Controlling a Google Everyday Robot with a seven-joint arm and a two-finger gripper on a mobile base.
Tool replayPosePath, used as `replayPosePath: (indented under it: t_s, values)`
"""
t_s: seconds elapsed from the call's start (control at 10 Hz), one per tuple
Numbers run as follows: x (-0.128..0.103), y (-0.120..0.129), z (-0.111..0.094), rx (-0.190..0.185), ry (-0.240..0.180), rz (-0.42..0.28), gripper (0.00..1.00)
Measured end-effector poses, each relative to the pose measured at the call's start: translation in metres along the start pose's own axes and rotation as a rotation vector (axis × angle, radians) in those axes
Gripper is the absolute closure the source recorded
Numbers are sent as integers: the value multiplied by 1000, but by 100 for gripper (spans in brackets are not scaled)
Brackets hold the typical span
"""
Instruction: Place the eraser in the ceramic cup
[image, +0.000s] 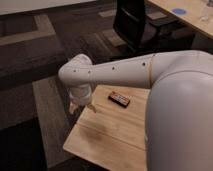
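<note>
The eraser (120, 98), a small flat black block with a red-orange label, lies on the light wooden table (115, 137) near its far edge. My white arm reaches across from the right, and the gripper (82, 107) hangs over the table's far left corner, a short way left of the eraser and not touching it. Its two tan fingertips (74, 107) point down and stand apart, open, with nothing between them. The ceramic cup is out of view; the arm's bulk hides the table's right side.
A black office chair (134, 25) stands behind the table on the dark carpet. A second wooden table (192, 17) at the top right carries a blue disc (178, 11). The table's left edge drops to a grey carpet strip (47, 115).
</note>
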Motion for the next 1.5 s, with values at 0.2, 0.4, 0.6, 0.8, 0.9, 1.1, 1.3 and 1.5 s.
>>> replayPosePath:
  t_s: [0.2, 0.4, 0.6, 0.8, 0.9, 1.1, 1.3, 1.5]
  values:
    - [0, 0, 0, 0, 0, 0, 35]
    - [0, 0, 0, 0, 0, 0, 35]
    - [0, 0, 0, 2, -1, -3, 35]
    - [-3, -13, 0, 40, 9, -78, 35]
    - [-4, -22, 0, 60, 22, -128, 35]
    - [-6, -46, -8, 114, 79, -346, 35]
    - [-9, -71, -18, 157, 123, -575, 35]
    - [-12, -90, -27, 168, 157, -860, 35]
